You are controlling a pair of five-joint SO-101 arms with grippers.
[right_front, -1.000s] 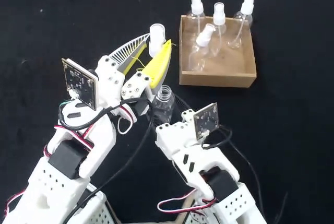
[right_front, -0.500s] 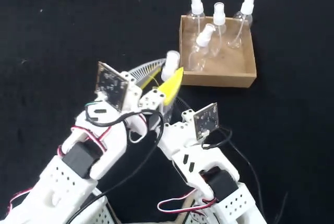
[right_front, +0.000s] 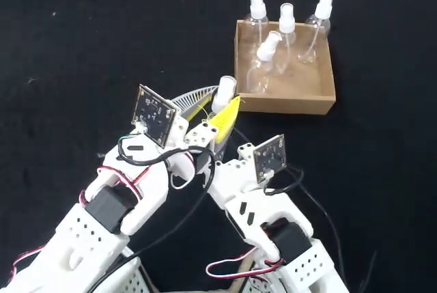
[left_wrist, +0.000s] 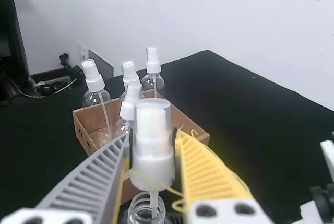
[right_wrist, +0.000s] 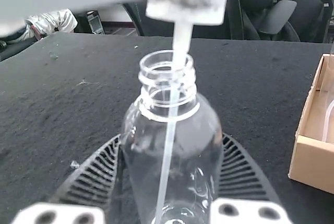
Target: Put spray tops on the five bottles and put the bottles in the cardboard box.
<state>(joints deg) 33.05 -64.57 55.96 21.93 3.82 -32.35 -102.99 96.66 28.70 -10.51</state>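
left gripper (right_front: 220, 105) grips the spray top (left_wrist: 152, 135), tube in the bottle (right_wrist: 167, 104) that the right gripper (right_wrist: 170, 143) clamps near the table's (right_front: 68, 54) middle by the box's (right_front: 283, 105) left corner; cap unseated, so a tilted descent risks jamming or tipping.

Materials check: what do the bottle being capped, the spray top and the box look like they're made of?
Bottle: probably clear plastic with a glossy finish. The dip tube shows straight through its wall, though glass can't be ruled out.
Spray top: white plastic, smooth, with a slightly translucent cap.
Box: brown cardboard, matte, with thin walls and raw edges.
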